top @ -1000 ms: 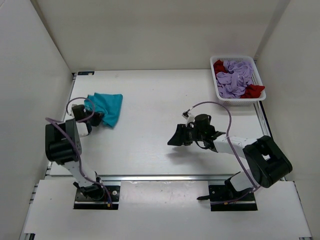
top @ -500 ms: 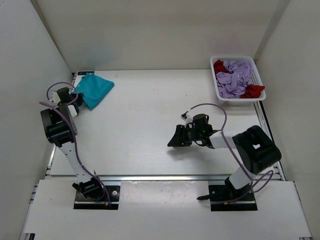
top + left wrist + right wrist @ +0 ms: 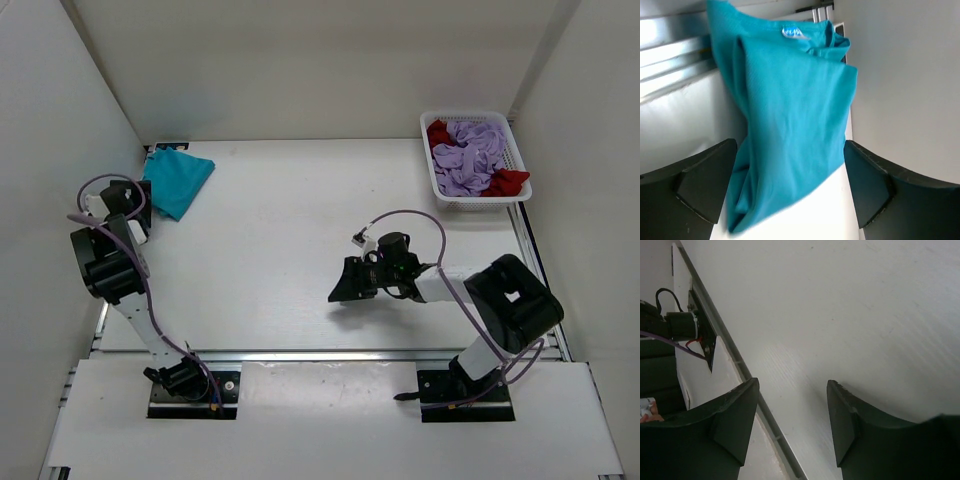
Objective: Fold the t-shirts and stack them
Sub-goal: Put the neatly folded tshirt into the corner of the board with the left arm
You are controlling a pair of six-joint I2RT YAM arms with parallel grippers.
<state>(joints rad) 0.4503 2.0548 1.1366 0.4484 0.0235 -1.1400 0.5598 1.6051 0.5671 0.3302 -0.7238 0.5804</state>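
The left arm (image 3: 120, 300) rises from its base at the near edge, leans toward the left side and folds at a bulky black elbow. Its wrist is turned toward the far left corner. The left gripper (image 3: 138, 200) points away from the base. In the wrist view its two dark fingers (image 3: 702, 187) stand wide apart at either edge of the picture, pinching nothing. The right arm (image 3: 505, 305) bends at its elbow on the right and stretches its forearm leftward, nearly level. The right gripper (image 3: 350, 283) points left toward the middle, tilted slightly down, and its black fingers (image 3: 730, 415) are spread with nothing between them.
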